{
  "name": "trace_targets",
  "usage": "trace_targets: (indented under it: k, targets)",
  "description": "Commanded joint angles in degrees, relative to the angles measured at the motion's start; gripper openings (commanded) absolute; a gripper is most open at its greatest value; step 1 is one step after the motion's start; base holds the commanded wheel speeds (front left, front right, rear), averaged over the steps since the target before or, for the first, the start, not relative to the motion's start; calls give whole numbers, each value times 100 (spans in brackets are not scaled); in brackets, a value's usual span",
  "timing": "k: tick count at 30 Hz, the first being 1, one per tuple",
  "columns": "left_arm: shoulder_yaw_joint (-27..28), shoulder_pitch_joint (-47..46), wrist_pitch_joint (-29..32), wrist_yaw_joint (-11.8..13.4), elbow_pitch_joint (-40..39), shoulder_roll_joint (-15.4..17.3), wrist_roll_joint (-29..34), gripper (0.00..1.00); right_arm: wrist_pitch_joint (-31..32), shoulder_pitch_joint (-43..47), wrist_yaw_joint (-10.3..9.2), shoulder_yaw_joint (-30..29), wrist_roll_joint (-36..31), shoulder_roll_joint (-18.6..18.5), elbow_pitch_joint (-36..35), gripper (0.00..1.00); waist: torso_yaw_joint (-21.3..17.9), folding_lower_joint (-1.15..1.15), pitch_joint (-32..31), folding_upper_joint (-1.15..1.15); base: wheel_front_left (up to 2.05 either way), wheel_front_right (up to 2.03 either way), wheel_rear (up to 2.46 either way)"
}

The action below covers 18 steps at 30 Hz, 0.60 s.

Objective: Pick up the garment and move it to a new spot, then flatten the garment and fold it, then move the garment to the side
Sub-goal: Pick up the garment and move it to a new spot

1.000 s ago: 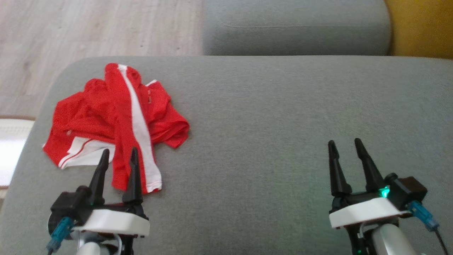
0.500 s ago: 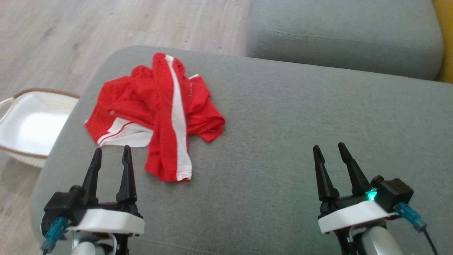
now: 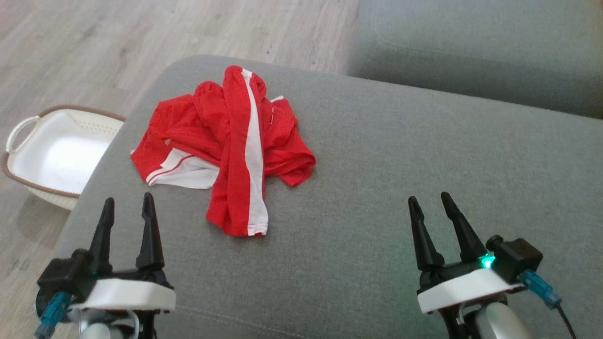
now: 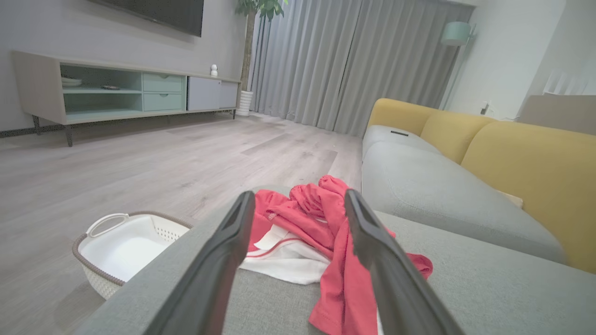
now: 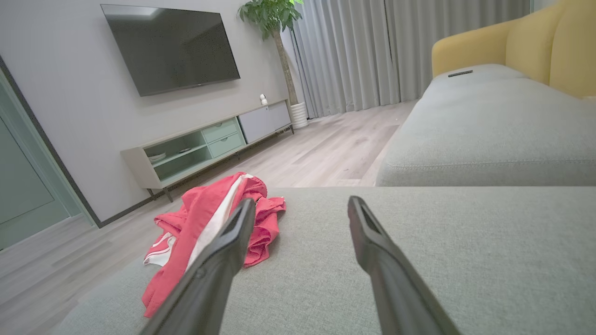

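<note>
The red garment (image 3: 235,141) lies just off one o'clock of the open, empty left hand (image 3: 127,200), its length seemingly running twelve-to-six; the open right hand (image 3: 426,197) stands well apart.

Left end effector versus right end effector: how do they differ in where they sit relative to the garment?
The left end effector sits close to the garment; the right end effector stands well aside over bare cushion. The left one's wrist view has the garment straight ahead between its fingers; the right one's has it off to the left. Both are open and empty.
</note>
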Motion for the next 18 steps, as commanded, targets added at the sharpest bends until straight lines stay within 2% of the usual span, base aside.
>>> trace_targets:
  k: [1, 6, 11, 15, 18]
  targets:
    - [196, -257, -43, -31, -158, -2, 55, 100, -62, -160, -4, 141, 21, -38, -194, 100, -38, 0, 72, 0, 0, 0, 0]
    - [315, -783, -43, -303, 44, 89, 313, 100, -62, -351, -4, 16, -134, -38, -257, 100, -222, 0, 505, 0, 0, 0, 0]
    - [222, -1831, 28, -457, 929, 640, 479, 100, -62, -610, -4, -312, -243, -38, -365, 100, -493, 0, 1022, 0, 0, 0, 0]
    - [-102, -2982, 631, -528, 1604, 1140, 429, 100, -62, -821, -4, -496, -358, -38, -474, 100, -752, 0, 1412, 0, 0, 0, 0]
    - [-511, -3815, 1231, -546, 2028, 1438, 144, 100, -62, -974, -4, -554, -387, -38, -558, 100, -951, 0, 1663, 0, 0, 0, 0]
